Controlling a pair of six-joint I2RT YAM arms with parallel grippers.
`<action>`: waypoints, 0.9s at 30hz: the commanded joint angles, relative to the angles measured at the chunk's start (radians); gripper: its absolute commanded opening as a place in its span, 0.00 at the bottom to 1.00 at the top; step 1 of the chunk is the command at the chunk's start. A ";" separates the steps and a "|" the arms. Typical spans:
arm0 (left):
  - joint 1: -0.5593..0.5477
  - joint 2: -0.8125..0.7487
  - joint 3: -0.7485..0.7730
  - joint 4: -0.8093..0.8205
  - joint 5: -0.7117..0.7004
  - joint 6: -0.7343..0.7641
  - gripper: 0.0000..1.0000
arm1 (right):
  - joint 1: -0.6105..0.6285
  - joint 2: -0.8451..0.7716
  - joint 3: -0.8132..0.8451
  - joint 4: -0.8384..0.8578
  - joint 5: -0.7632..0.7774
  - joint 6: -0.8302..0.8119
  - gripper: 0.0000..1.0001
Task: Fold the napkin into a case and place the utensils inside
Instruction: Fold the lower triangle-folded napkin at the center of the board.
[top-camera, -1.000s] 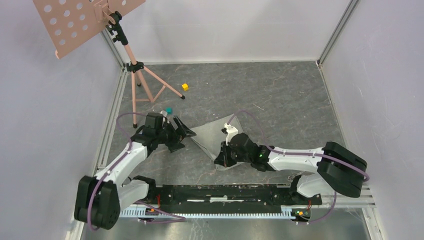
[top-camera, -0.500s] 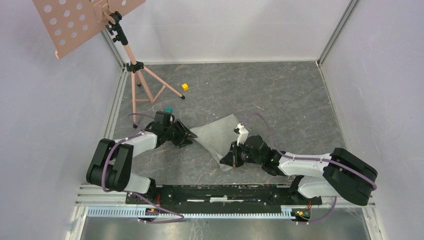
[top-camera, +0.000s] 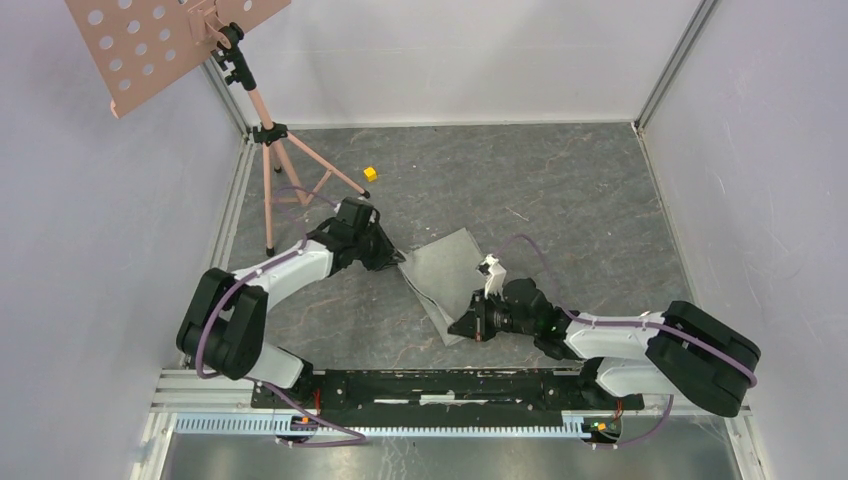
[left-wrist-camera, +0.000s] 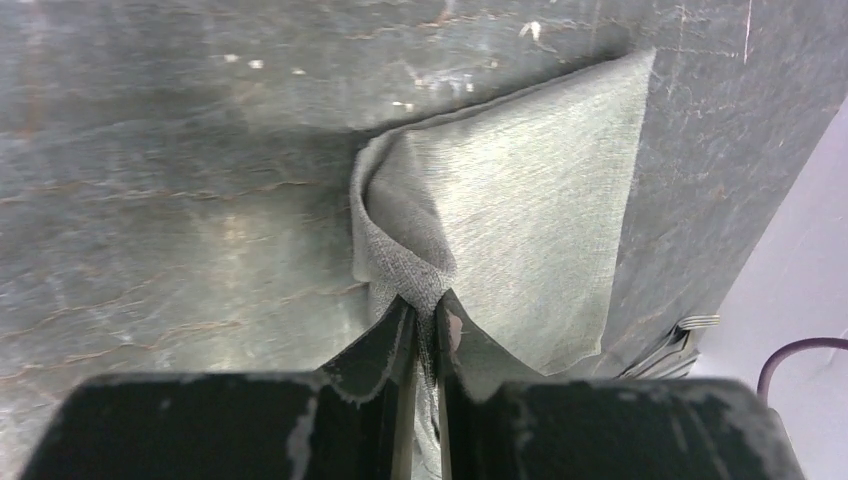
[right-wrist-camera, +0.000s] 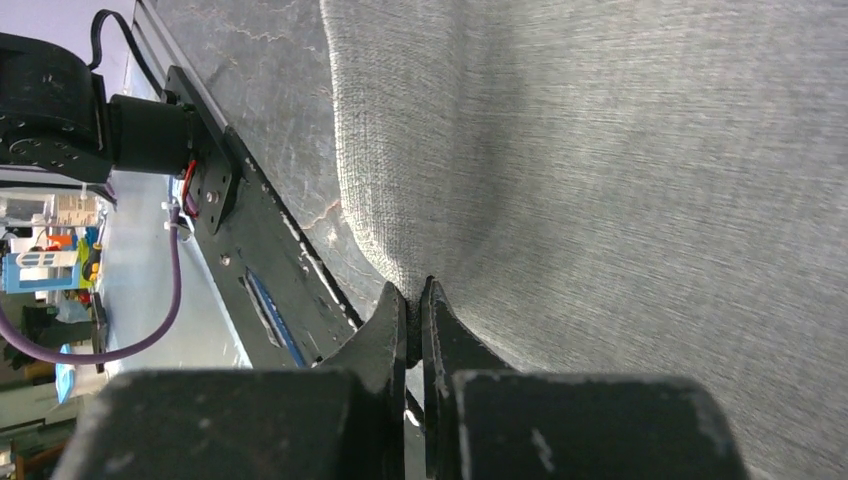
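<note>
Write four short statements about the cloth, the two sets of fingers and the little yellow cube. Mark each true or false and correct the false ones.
1. The left fingers pinch a raised fold of the pale grey-green cloth napkin. True.
2. The right fingers stand wide open above the napkin. False: they are closed on its edge.
3. The small yellow cube lies on the napkin. False: it lies on the dark grey marbled table, apart from the cloth, near the pink tripod stand.
4. Both sets of fingers grip the same napkin, at different spots. True.
</note>
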 joint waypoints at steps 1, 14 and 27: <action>-0.068 0.058 0.105 -0.081 -0.132 0.054 0.16 | -0.038 -0.042 -0.038 -0.003 -0.005 -0.014 0.00; -0.136 0.289 0.316 -0.098 -0.144 0.046 0.12 | -0.115 -0.104 -0.074 -0.112 -0.012 -0.114 0.03; -0.187 0.329 0.397 -0.132 -0.152 0.057 0.11 | -0.134 -0.101 -0.069 -0.144 -0.017 -0.154 0.08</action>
